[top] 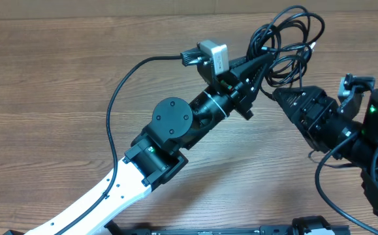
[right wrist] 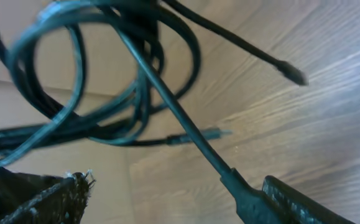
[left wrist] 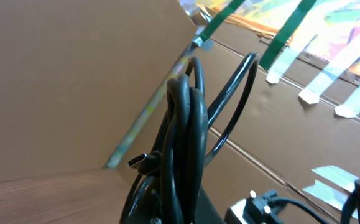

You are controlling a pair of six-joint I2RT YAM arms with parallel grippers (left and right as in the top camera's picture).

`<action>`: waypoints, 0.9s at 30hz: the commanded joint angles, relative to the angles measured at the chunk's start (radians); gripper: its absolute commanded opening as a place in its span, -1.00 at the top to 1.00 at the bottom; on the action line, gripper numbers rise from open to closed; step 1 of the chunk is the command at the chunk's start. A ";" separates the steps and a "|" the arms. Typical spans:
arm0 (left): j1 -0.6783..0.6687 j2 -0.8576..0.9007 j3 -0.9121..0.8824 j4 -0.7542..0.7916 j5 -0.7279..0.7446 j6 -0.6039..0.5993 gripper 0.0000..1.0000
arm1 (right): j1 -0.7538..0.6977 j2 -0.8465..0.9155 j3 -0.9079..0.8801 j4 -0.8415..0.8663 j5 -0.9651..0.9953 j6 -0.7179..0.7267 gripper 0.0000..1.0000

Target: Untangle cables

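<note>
Cables (top: 267, 32): black bundle of loops at the far right of the table (top: 58, 78), lifted off the wood, in a tangle between the two arms. Left gripper (top: 259, 60): reaches in from lower left, jaws closed tight on the lower part of the bundle. In the left wrist view the strands (left wrist: 189, 118) rise straight up from the jaws, with one flat plug (left wrist: 141, 162) sticking out to the left. Behind them is a cardboard wall (left wrist: 61, 81) with green tape (left wrist: 285, 31) and white tape strips (left wrist: 316, 87); no lettering legible. Right gripper (top: 281, 96): comes in from the right, just below the loops, jaws spread wide, gripping nothing. In the right wrist view both fingers (right wrist: 49, 196) sit at the bottom edge. One strand (right wrist: 186, 130) runs down close by the right-hand finger; contact not clear. A loose plug end (right wrist: 293, 73) hangs over the wood.
</note>
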 commanded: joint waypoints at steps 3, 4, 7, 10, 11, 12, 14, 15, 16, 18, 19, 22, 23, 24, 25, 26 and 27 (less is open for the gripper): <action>0.001 -0.030 0.035 0.011 0.085 0.019 0.92 | 0.000 -0.004 -0.004 0.021 0.050 0.018 -0.73; 0.001 -0.030 0.035 0.013 0.090 0.018 0.92 | 0.000 -0.004 -0.004 0.021 0.053 0.018 -0.73; 0.000 -0.030 0.035 0.016 0.092 -0.008 0.92 | 0.000 -0.004 -0.004 0.016 0.081 0.018 -0.73; -0.001 -0.030 0.035 0.039 0.124 -0.008 0.92 | 0.000 -0.003 -0.004 -0.002 0.117 0.018 -0.74; -0.001 -0.030 0.035 0.052 0.141 -0.008 0.92 | 0.000 -0.001 -0.004 -0.002 0.121 0.018 -0.74; -0.001 -0.030 0.035 0.060 0.148 -0.008 0.91 | 0.000 -0.001 -0.004 -0.002 0.121 0.018 -0.74; -0.001 -0.030 0.035 0.077 0.168 -0.008 0.92 | 0.000 0.007 -0.004 -0.002 0.124 0.018 -0.74; -0.001 -0.030 0.035 0.081 0.172 -0.010 0.92 | 0.000 0.010 -0.004 -0.003 0.125 0.018 -0.74; -0.001 -0.030 0.035 0.081 0.174 -0.023 0.92 | 0.000 0.020 -0.004 -0.009 0.130 0.018 -0.74; -0.001 -0.030 0.035 0.081 0.179 -0.026 0.92 | 0.000 0.034 -0.004 -0.021 0.136 0.018 -0.74; -0.001 -0.030 0.035 0.081 0.179 -0.026 0.92 | 0.000 0.039 -0.004 -0.025 0.136 0.018 -0.74; -0.001 -0.030 0.035 0.086 0.181 -0.026 0.92 | 0.000 0.058 -0.004 -0.044 0.136 0.017 -0.74; -0.001 -0.030 0.035 0.090 0.181 -0.026 0.92 | 0.000 0.064 -0.004 -0.054 0.136 0.013 -0.73; -0.001 -0.030 0.035 0.093 0.181 -0.026 0.92 | 0.000 0.067 -0.004 -0.058 0.136 0.013 -0.73; -0.001 -0.030 0.035 0.099 0.181 -0.026 0.91 | 0.000 0.071 -0.004 -0.072 0.138 0.009 -0.73; -0.001 -0.030 0.035 0.103 0.181 -0.026 0.92 | 0.000 0.072 -0.004 -0.081 0.142 0.006 -0.73; -0.001 -0.030 0.035 0.108 0.181 -0.027 0.91 | 0.000 0.072 -0.004 -0.088 0.143 -0.010 -0.72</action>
